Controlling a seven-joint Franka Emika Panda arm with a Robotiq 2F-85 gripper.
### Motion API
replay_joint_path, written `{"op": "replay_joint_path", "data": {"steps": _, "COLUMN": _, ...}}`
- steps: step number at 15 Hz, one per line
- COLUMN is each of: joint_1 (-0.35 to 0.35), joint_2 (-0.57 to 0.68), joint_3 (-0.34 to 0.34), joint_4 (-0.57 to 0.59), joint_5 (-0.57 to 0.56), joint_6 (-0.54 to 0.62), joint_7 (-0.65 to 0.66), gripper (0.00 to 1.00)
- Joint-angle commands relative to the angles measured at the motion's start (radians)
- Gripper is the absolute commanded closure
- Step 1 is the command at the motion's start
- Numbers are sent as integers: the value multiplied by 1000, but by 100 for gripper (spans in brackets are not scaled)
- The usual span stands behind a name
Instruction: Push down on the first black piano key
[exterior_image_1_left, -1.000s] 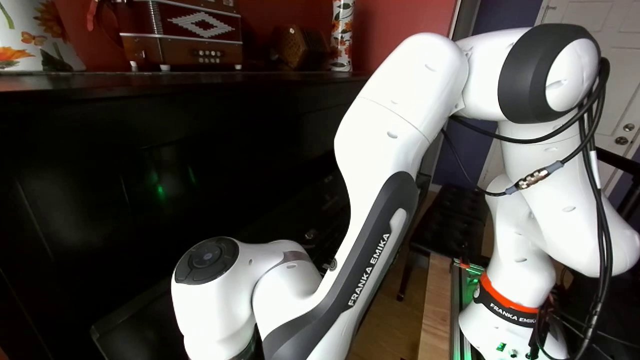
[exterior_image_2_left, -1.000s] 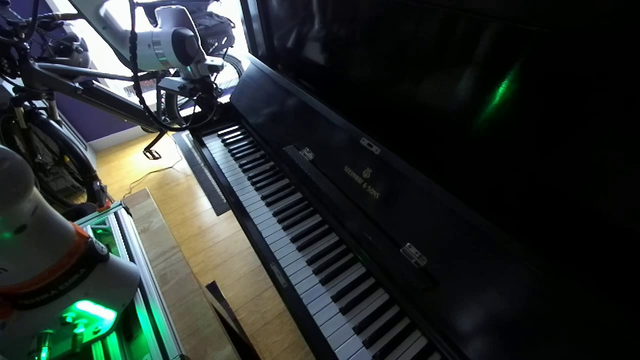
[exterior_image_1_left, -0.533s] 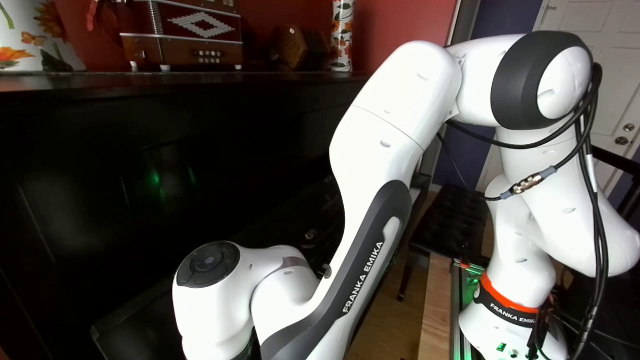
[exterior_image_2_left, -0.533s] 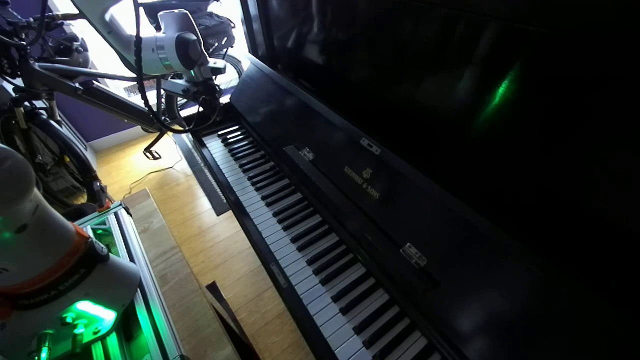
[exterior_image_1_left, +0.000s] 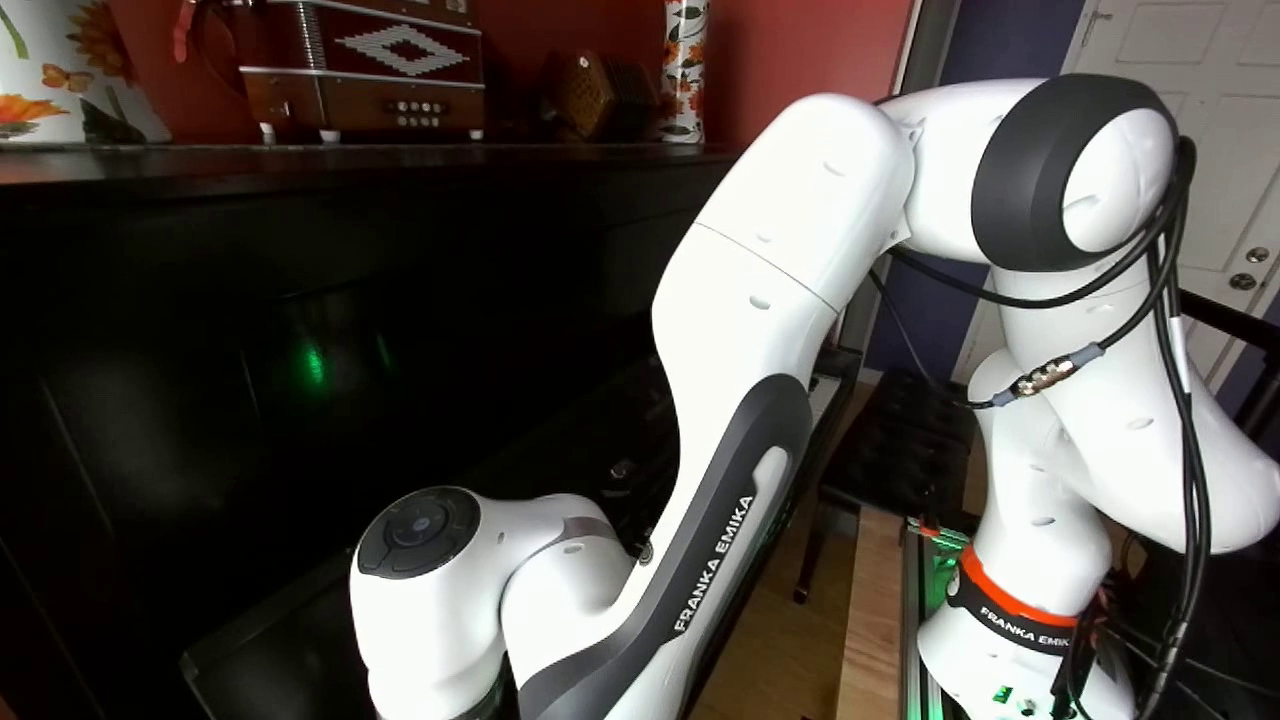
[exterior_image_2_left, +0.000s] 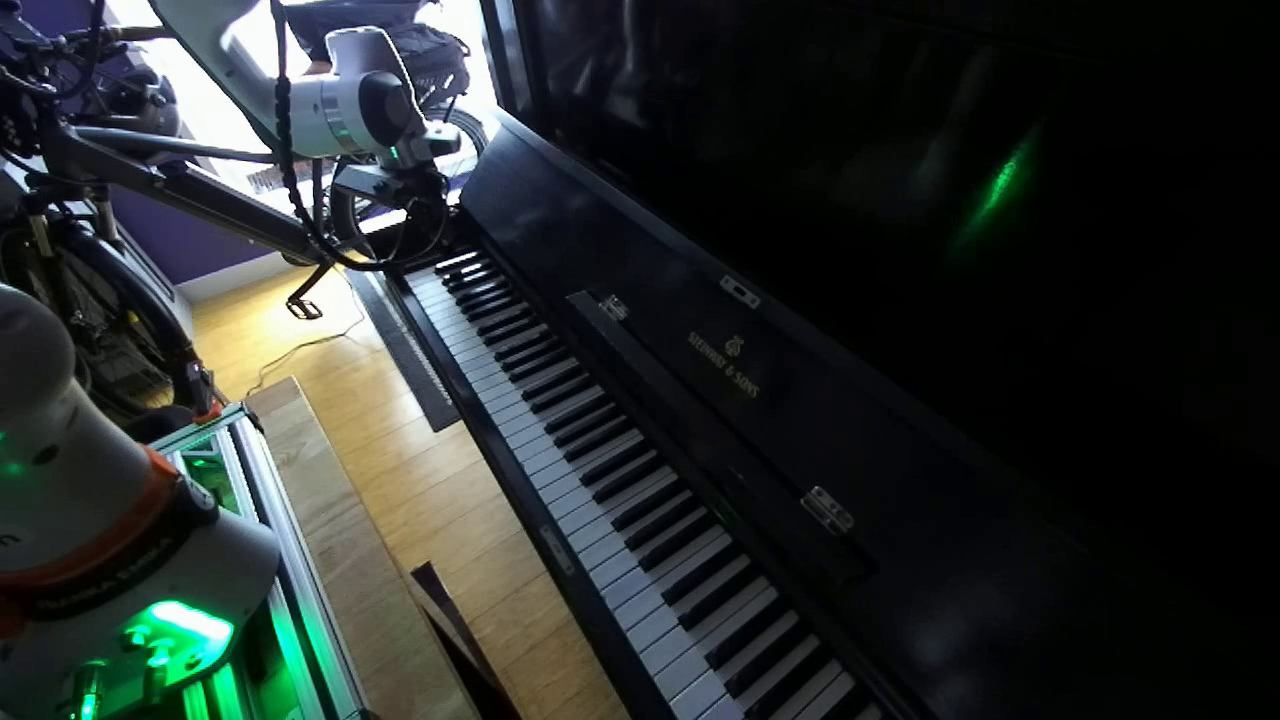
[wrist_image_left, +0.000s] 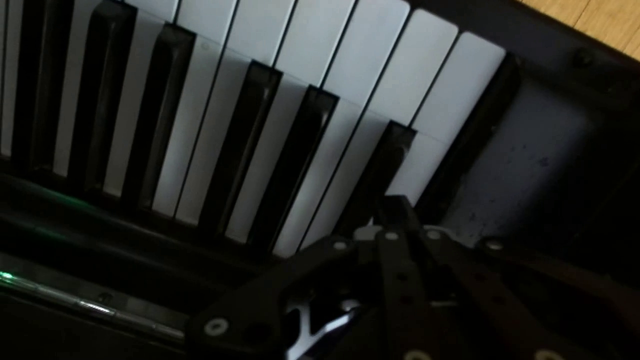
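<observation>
In an exterior view my white arm (exterior_image_2_left: 340, 105) hangs over the far end of the piano (exterior_image_2_left: 600, 230), with a bicycle (exterior_image_2_left: 195, 205) near it. In the wrist view the gripper (wrist_image_left: 397, 212) juts in from the bottom edge, its jaws drawn together — I can make out nothing held between them. The first black key (wrist_image_left: 382, 162) is the outermost one, set between the last white key (wrist_image_left: 460, 80) and the next white key (wrist_image_left: 420, 57). Its long axis slants across the wrist view, in line with both white keys: the front end points to the upper right, toward the piano's front edge, and the back runs to the lower left, partly hidden behind the gripper. Seen from here, the tips stand close at its right side — whether they touch it I cannot tell. Just past the last white key is the piano's end block (wrist_image_left: 515, 160), and in an exterior view an accordion (exterior_image_1_left: 365, 60) stands on the piano's top.
</observation>
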Motion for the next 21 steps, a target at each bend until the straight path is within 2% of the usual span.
{"op": "replay_joint_path", "data": {"steps": 1, "joint_1": 28, "joint_2": 18, "joint_3": -27, "joint_4": 7, "joint_5": -7, "joint_6": 18, "joint_7": 17, "gripper": 100}}
{"op": "replay_joint_path", "data": {"steps": 21, "joint_1": 52, "joint_2": 55, "joint_3": -52, "joint_4": 15, "joint_5": -3, "joint_6": 26, "joint_7": 10, "gripper": 100}}
